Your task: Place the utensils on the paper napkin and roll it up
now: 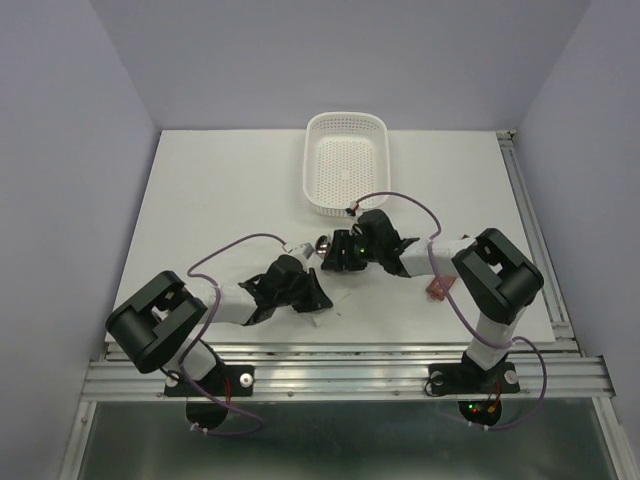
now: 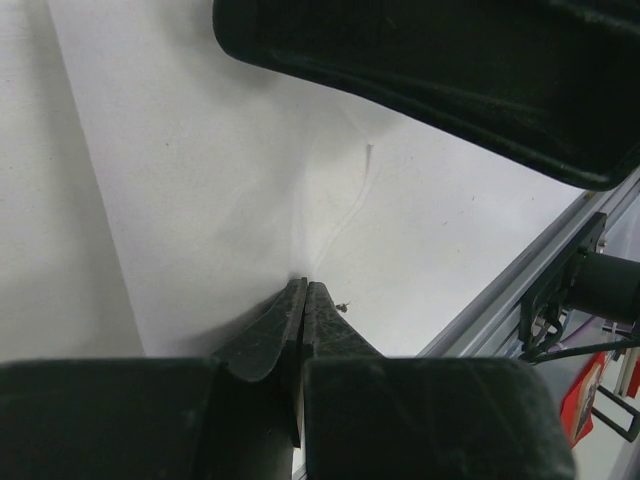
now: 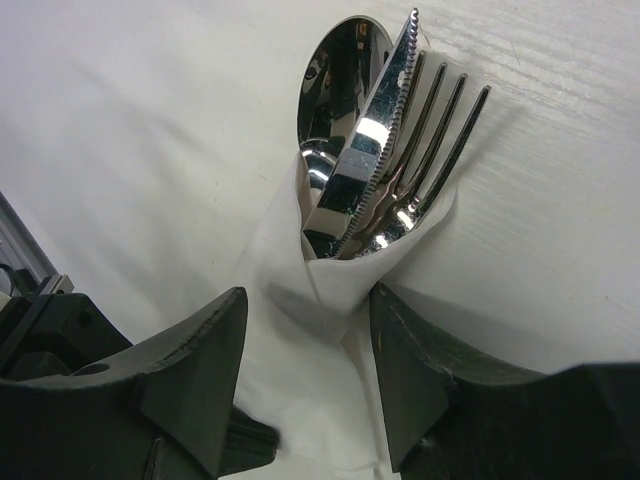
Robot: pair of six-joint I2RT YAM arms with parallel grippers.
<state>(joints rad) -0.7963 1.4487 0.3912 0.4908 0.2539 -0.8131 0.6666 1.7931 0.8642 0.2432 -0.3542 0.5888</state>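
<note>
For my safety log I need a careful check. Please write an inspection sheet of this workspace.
Surface: white table top, matt.
Job's things: thin white paper napkin wrapped around shiny metal spoon, serrated metal knife and metal fork.
Clutter: white perforated plastic basket, empty; small reddish item beside right arm.
Grippers: left end effector shut, seemingly pinching the napkin; right end effector open, straddling the bundle.
Cables: purple cables loop over both arms.
Surroundings: pale walls; aluminium rail at near edge.

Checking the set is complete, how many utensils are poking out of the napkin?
3: spoon at left, serrated knife in the middle, fork at right, bundled together in the napkin. More could be hidden inside the fold.
</note>
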